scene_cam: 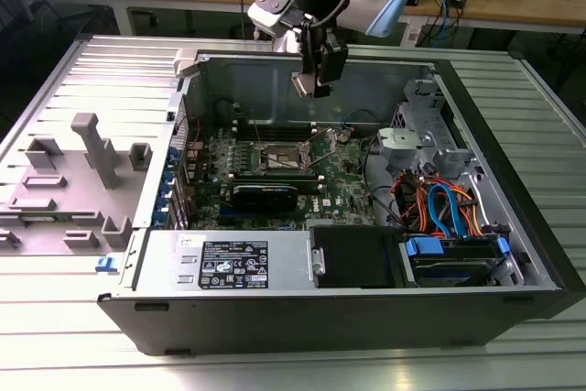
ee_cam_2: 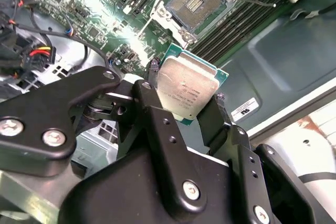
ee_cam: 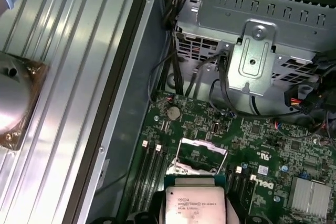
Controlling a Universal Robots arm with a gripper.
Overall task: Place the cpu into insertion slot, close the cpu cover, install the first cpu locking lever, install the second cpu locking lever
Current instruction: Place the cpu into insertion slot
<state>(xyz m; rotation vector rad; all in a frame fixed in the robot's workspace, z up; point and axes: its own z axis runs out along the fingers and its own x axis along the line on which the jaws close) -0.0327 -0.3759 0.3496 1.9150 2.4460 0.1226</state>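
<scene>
Black two-finger gripper (ee_cam_2: pixel 185 99) was clamped on the flat, silver-topped square cpu (ee_cam_2: pixel 187 85), at 12 o'clock of the open, metal-framed insertion slot (scene_cam: pixel 284 158) in the exterior view.

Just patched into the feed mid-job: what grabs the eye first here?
The silver-topped cpu sits pinched between the gripper's black fingers in the second wrist view, the green motherboard behind it. Beyond it the insertion slot lies bare. In the exterior view, the open computer case lies on its side on a ribbed metal table.
</scene>
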